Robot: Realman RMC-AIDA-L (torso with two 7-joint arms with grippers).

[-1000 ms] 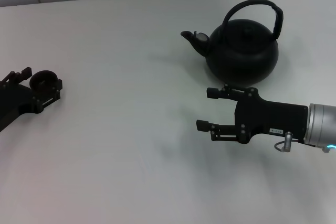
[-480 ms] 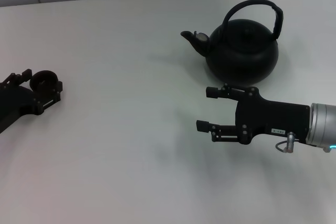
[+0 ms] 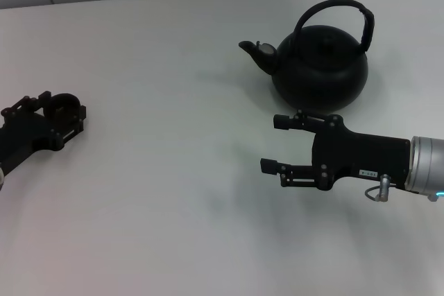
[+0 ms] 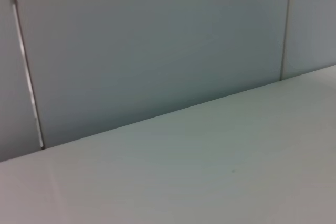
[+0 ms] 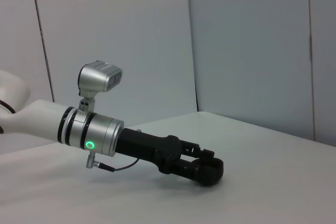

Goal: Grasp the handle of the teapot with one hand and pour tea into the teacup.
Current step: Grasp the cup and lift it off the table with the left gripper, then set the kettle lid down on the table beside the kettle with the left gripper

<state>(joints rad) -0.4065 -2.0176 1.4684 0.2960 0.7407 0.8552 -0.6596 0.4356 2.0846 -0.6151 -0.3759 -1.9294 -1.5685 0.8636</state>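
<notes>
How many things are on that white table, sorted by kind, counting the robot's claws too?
Teapots: 1, the teapot, standing free.
Cups: 1, the teacup, inside the left claw.
Claws: 2, left claw and right claw, which is open near the teapot.
Total: 4.
</notes>
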